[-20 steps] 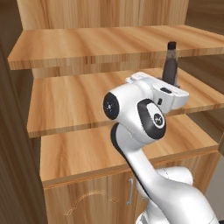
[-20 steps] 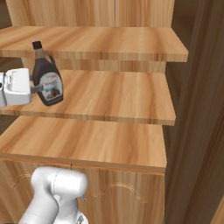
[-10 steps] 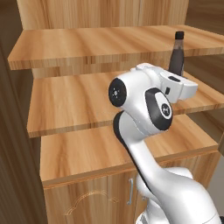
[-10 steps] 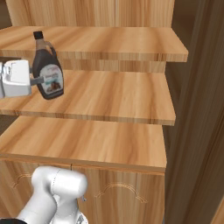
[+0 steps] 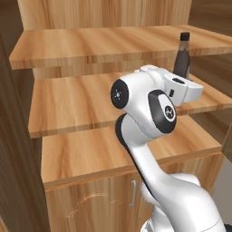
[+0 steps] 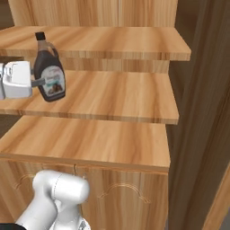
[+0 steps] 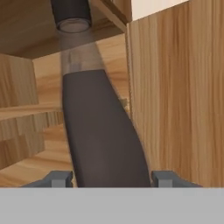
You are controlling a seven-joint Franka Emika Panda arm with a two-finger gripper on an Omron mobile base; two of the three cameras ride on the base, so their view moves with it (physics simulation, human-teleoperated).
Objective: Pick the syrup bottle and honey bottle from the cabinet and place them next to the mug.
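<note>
The syrup bottle (image 6: 49, 69) is gripped at its wide body by the gripper (image 7: 111, 178), whose 2 fingers are closed against its sides. It is held tilted, apparently clear of the middle shelf (image 6: 117, 96) of the cabinet (image 5: 90, 154), near that shelf's edge. Of the 2 bottles to be moved, the 1st is thus judged picked but not yet carried out or set down. No honey bottle or mug is seen here, so both placements remain to be done.
</note>
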